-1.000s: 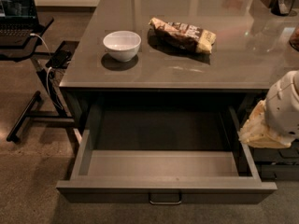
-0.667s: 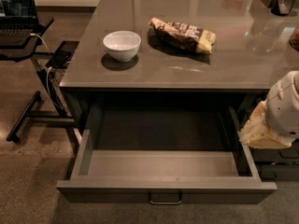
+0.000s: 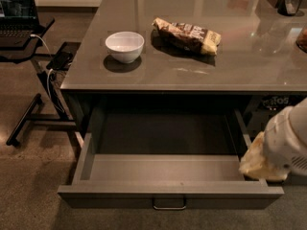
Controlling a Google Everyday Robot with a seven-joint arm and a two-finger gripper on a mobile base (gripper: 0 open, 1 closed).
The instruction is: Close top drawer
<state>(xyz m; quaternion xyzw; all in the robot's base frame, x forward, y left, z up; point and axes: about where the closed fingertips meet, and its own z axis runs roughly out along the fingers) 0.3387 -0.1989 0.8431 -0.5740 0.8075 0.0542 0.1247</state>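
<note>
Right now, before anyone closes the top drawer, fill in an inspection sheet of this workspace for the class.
Surface: grey table top, glossy, with reflections.
Job's things: top drawer pulled far out, nothing seen inside; bar handle centred on its front, untouched.
Clutter: white bowl; snack bag lying flat beside it, apart.
Grippers: gripper low at the right edge, beside the drawer's right front corner, off the handle.
Cables: white cable hanging by the laptop stand.
Surroundings: laptop on a stand at left; speckled floor.
</note>
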